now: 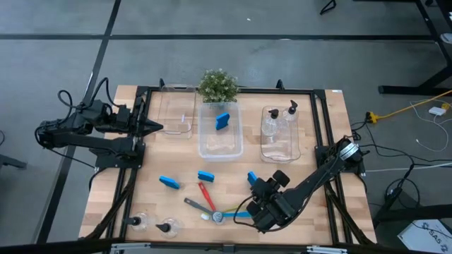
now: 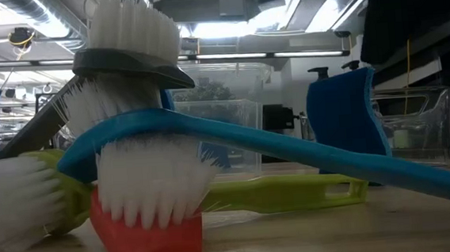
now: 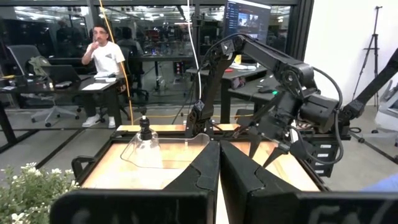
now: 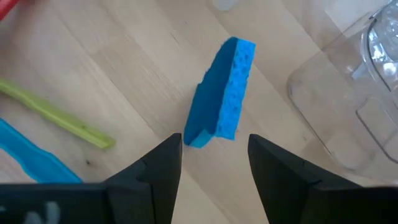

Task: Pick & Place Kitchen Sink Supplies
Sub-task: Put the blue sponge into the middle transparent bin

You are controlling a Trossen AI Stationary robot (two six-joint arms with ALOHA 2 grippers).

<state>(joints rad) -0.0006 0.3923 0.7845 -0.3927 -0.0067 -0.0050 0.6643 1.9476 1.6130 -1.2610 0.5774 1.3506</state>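
A blue sponge (image 4: 224,93) stands on its long edge on the wood table; it also shows in the high view (image 1: 252,178) and the low view (image 2: 344,122). My right gripper (image 4: 214,142) is open well above it, not touching; the high view (image 1: 256,189) shows it too. Two more sponges (image 1: 169,183) (image 1: 205,176) lie on the table, and one (image 1: 222,121) is in the middle bin. The red, grey, blue and yellow-green brushes (image 1: 212,208) lie crossed near the front. My left gripper (image 1: 155,128) is shut and empty beside the left bin.
Three clear bins (image 1: 220,144) stand at the back; the right one (image 1: 281,144) holds two pump bottles (image 1: 270,120). Two more bottles (image 1: 138,222) stand at the front left. A potted plant (image 1: 217,85) stands behind the middle bin. A person (image 3: 102,62) sits beyond the table.
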